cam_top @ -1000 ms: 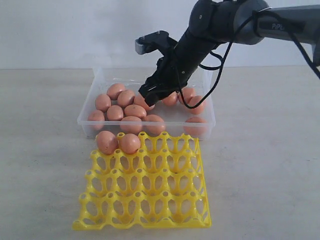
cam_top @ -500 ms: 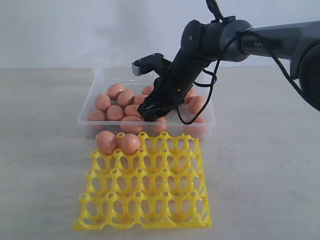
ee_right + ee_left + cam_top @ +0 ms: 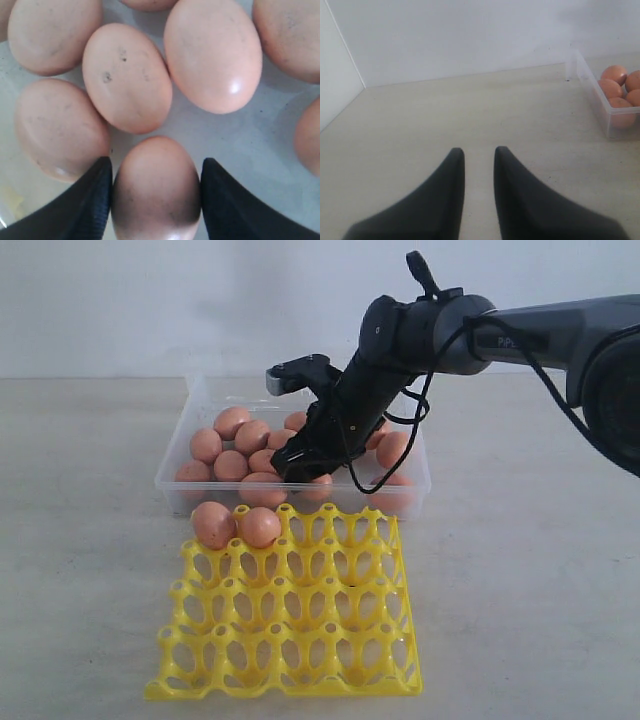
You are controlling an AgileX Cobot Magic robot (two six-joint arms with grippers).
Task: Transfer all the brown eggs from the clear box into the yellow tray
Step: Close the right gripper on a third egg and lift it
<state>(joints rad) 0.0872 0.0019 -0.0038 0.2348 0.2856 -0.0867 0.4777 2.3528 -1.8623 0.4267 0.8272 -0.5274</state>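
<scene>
The clear box (image 3: 172,472) holds several brown eggs (image 3: 231,466) at the back. In front of it the yellow tray (image 3: 300,640) carries two eggs (image 3: 213,524) in its far-left cups. My right gripper (image 3: 297,466) reaches down into the box. In the right wrist view its black fingers (image 3: 95,200) stand on both sides of one egg (image 3: 156,195) lying on the box floor, with the right gripper (image 3: 156,160) about half open around it. My left gripper (image 3: 478,150) hovers over bare table, slightly open and holding nothing. It is out of the exterior view.
Other eggs (image 3: 127,77) crowd close around the one between the right gripper's fingers. A corner of the box (image 3: 600,107) with several eggs shows off to one side in the left wrist view. A pale wall (image 3: 150,300) runs behind the table.
My right arm has come down and toward the box's near side, lowering the gripper among the eggs until its fingers straddle one.
</scene>
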